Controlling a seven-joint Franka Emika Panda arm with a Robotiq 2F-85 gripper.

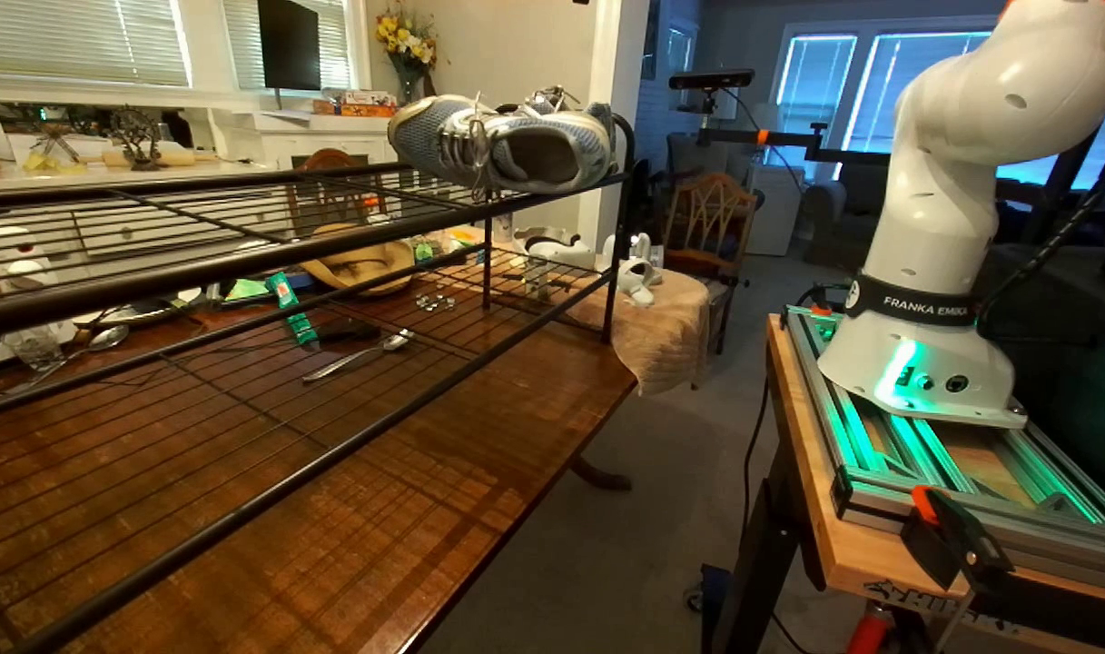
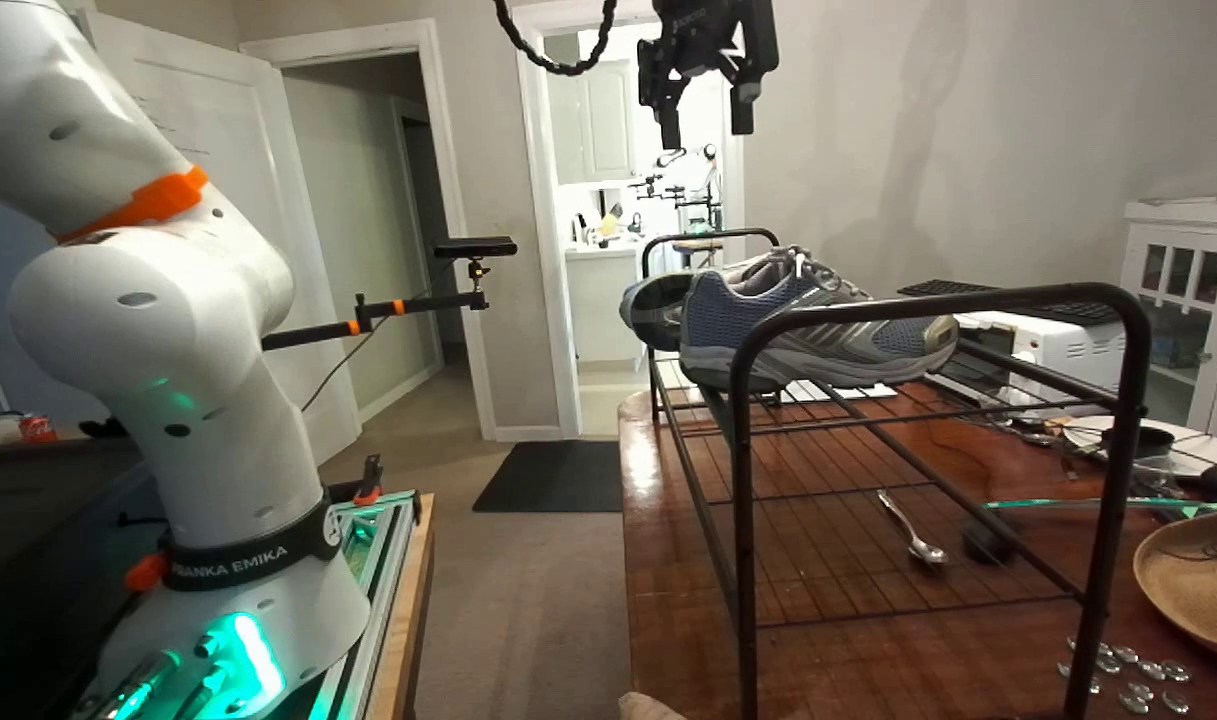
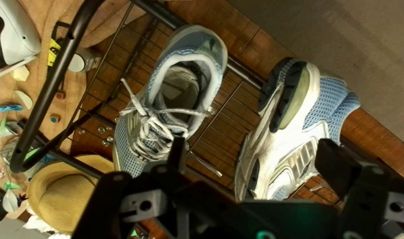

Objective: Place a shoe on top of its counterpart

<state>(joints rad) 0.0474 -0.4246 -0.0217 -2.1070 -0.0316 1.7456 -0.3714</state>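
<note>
The upright sneaker (image 3: 168, 111) is blue mesh and whitish trim, laces knotted; its twin (image 3: 288, 139) is flopped on its side. Tool (image 2: 706, 130) is spread wide, holding nothing.

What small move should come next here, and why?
Probably lower the open, empty gripper toward the side-lying sneaker. The gripper hangs above the wire rack, its jaws roughly either side of that sneaker in the wrist view, and the upright counterpart has no shoe on it.
</note>
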